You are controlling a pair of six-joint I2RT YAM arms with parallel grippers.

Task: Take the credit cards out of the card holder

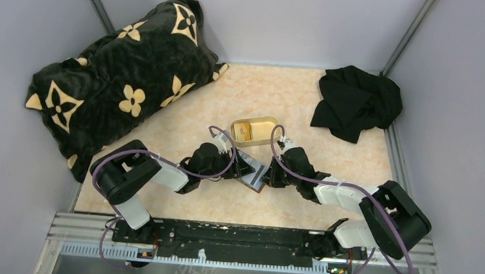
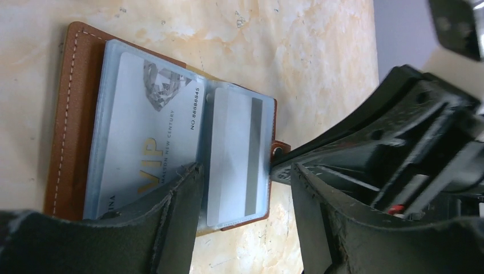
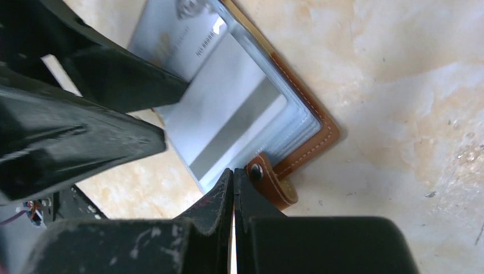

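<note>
the card holder (image 2: 74, 114) is lying open and flat on the marbled table (image 1: 196, 107), just in front of the two arms and between their grippers, brown edge showing around the pale inner sleeves. the credit cards (image 3: 228, 108) are sitting inside those clear sleeves: a pale vip card (image 2: 142, 131) in one panel and a grey striped card (image 2: 237, 154) in the other, neither one pulled out. the left gripper (image 2: 244, 171) is hovering low over the holder with its jaws apart, one finger (image 2: 177, 205) lying over the corner of the vip card near the fold and the other standing just off the holder's outer edge, so the striped card's panel is sitting between them; whether they are touching it cannot be told. the right gripper (image 3: 234, 174) is pinched fully closed, its tips meeting the holder's edge right beside the brown snap tab (image 3: 273, 181). a tan oval tray (image 1: 271, 123) is resting just beyond the holder with something orange-tan in it, too small to make out. a black flowered pillow (image 1: 120, 75) is lying far left and a black cloth (image 1: 357, 100) far right.
</note>
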